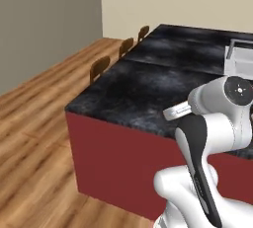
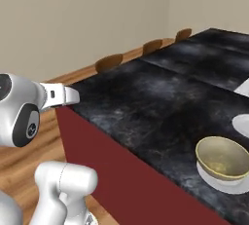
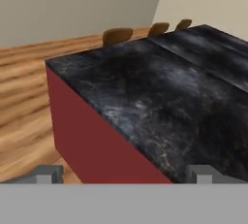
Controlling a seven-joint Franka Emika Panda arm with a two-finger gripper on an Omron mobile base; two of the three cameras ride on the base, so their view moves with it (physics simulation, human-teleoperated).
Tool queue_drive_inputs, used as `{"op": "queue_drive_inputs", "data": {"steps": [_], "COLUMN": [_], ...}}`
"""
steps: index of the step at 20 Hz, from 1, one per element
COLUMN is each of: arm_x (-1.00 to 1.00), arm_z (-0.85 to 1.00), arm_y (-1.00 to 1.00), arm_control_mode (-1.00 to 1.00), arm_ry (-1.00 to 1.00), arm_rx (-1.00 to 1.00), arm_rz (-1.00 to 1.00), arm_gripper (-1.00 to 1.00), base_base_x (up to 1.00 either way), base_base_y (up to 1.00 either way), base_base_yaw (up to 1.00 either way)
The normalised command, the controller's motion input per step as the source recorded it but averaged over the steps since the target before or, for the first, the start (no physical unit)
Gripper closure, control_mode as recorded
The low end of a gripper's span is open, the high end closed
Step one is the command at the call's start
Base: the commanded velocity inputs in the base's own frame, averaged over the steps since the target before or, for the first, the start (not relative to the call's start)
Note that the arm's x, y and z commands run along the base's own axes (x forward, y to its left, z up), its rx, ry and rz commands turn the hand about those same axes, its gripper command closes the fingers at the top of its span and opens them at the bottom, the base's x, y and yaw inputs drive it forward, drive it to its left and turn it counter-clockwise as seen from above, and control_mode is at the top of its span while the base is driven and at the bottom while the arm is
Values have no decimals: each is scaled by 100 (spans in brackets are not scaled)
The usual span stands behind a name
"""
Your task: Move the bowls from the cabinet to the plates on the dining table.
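A deep olive-tan bowl (image 2: 222,157) with a tan-gold rim sits on a small white plate (image 2: 228,184) near the close edge of the dining table (image 2: 160,97), a black marble top with a dark red side. In the hand view, my gripper (image 3: 125,174) is open, its fingertips (image 3: 46,173) wide apart with nothing between them. It hovers before the table's near corner (image 3: 145,106), facing across it. My white hand (image 2: 61,95) sits left of the table edge, well away from the bowl. The cabinet is out of view.
Three brown chair backs (image 1: 100,66) (image 1: 126,46) (image 1: 143,32) line the table's left edge. A grey-white boxy thing (image 1: 239,57) stands far right on the table. Another white round shape (image 2: 241,124) is cut off by the right edge. Wooden floor (image 1: 34,138) spreads to the left.
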Motion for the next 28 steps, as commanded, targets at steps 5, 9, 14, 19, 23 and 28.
{"op": "queue_drive_inputs", "data": {"steps": [5,9,14,19,23,28], "arm_x": [0,0,0,0,0,0], "arm_z": [0,0,0,0,0,0], "arm_y": [0,0,0,0,0,0], "arm_control_mode": [100,100,100,100,100,100], "arm_ry": [0,0,0,0,0,0], "arm_rx": [0,0,0,0,0,0], "arm_rz": [0,0,0,0,0,0], "arm_gripper": [-100,-100,-100,-100,-100,-100], "base_base_x": [0,0,0,3,5,26], "base_base_y": [3,4,23,41,39,5], "base_base_yaw": [46,44,50,57,56,37]}}
